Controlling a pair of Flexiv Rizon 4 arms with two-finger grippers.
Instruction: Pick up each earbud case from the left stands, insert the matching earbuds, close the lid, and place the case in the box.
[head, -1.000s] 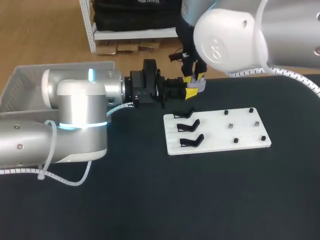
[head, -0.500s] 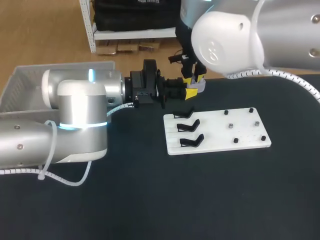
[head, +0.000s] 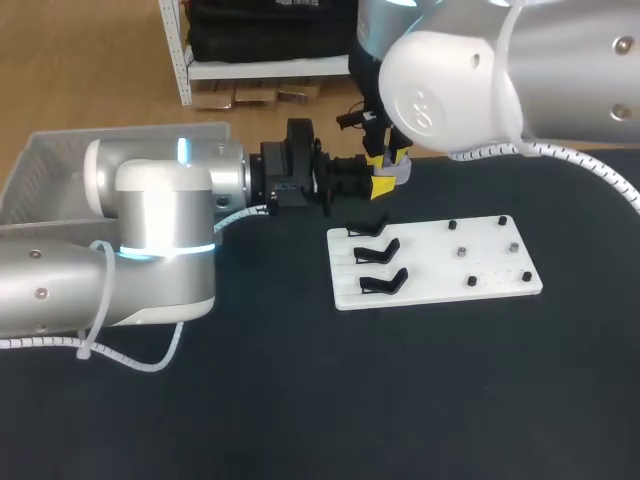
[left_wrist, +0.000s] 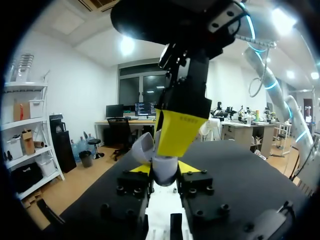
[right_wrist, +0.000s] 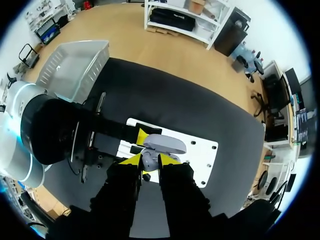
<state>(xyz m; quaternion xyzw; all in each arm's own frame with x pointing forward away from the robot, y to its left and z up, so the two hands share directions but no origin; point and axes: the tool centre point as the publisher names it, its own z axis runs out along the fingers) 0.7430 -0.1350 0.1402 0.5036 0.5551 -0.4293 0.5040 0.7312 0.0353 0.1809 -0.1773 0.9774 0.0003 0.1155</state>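
Pale grey earbud case (left_wrist: 162, 170), its lid open, is pinched between the yellow tips of the left gripper (head: 379, 186), just beyond the far left corner of the white stand board (head: 430, 270). The right gripper (head: 392, 160) hangs directly over the case; whether it grips anything, I cannot tell. The grey box (head: 50, 175) lies well left of the board.
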